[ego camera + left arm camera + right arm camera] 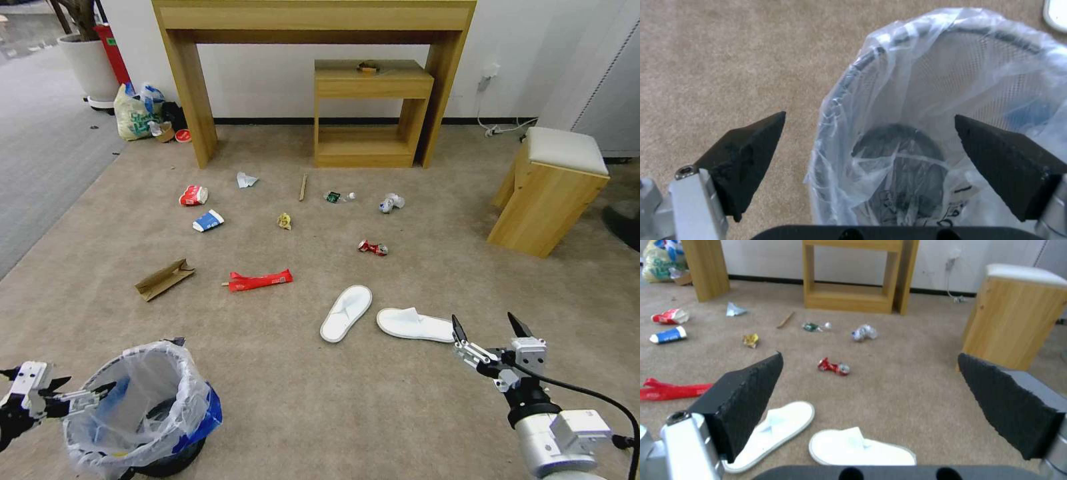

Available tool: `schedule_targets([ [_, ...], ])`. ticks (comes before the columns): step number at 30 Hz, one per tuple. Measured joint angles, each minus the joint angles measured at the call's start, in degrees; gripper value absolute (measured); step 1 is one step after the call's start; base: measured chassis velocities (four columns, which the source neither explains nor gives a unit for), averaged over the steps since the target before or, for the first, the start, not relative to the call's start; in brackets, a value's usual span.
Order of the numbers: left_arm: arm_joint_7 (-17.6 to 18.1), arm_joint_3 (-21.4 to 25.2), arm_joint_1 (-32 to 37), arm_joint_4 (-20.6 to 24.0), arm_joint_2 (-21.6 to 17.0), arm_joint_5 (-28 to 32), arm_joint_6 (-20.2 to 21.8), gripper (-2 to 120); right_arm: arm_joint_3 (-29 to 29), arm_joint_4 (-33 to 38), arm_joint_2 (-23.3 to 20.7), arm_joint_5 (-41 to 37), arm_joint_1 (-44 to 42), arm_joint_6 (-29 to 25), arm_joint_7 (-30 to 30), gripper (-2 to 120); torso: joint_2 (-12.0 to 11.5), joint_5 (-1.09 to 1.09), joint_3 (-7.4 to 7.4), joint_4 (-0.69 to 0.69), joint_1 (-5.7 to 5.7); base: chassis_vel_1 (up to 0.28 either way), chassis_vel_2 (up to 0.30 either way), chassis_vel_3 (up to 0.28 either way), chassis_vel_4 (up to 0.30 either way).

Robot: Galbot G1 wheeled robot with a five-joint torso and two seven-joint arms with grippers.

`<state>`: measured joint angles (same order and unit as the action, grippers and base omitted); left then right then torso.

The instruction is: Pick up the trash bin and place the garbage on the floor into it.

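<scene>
Left gripper [869,133] spread wide astride near rim of trash bin [143,407]; right gripper [492,328] spread wide, hovering above white slippers [383,319] on floor [300,373].

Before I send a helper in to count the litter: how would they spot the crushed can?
Start at the small wooden shelf unit against the wall and come forward over the floor toward the two white slippers. The crushed can lies between them, the only shiny red-and-silver metal piece, smaller than the long red wrapper.

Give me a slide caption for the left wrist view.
Open left hand straddling the bag-lined rim of the trash bin on the floor.
</scene>
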<state>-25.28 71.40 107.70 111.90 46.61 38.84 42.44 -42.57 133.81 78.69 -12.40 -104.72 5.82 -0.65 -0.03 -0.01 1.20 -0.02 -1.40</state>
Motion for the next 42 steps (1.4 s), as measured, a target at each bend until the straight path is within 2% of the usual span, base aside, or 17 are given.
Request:
schedule_targets([
  [5, -2.8, -2.1, -2.9, -3.8, -2.6, -3.2, 0.2, 100, 0.5, -0.2, 0.1, -2.6, 0.0, 0.7, 1.0, 100, 0.0, -0.01, 0.0, 0.0, 0.0, 0.0, 0.0, 0.0, 0.0],
  [11, -5.4, -3.6, -4.9, -7.9, -3.9, -6.9, 0.1, 100, 0.8, -0.8, 0.0, -3.3, 0.1, 1.3, 1.2, 100, 0.0, 0.0, 0.0, 0.0, 0.0, 0.0, 0.0, 0.0, 0.0],
  [19, -6.3, -4.3, -4.7, -11.6, -3.9, -8.3, -0.1, 100, 1.2, -1.8, 0.2, -3.4, 0.2, 1.3, 1.3, 100, 0.0, 0.0, 0.0, 0.01, 0.0, 0.0, 0.0, 0.0, 0.0],
  [38, -5.8, -7.1, -5.5, -11.4, -1.0, -8.8, -0.2, 100, 2.1, -2.3, 0.0, -7.3, 0.2, 2.7, 2.3, 100, 0.0, 0.0, 0.0, 0.0, 0.0, 0.0, 0.0, 0.0, 0.0],
  [42, -5.9, -7.5, -5.9, -11.4, -0.7, -9.1, -0.3, 97, 2.2, -2.6, 0.1, -7.3, 0.0, 2.7, 2.4, 100, 0.0, 0.01, 0.0, 0.0, 0.0, 0.0, 0.0, 0.0, 0.0],
])
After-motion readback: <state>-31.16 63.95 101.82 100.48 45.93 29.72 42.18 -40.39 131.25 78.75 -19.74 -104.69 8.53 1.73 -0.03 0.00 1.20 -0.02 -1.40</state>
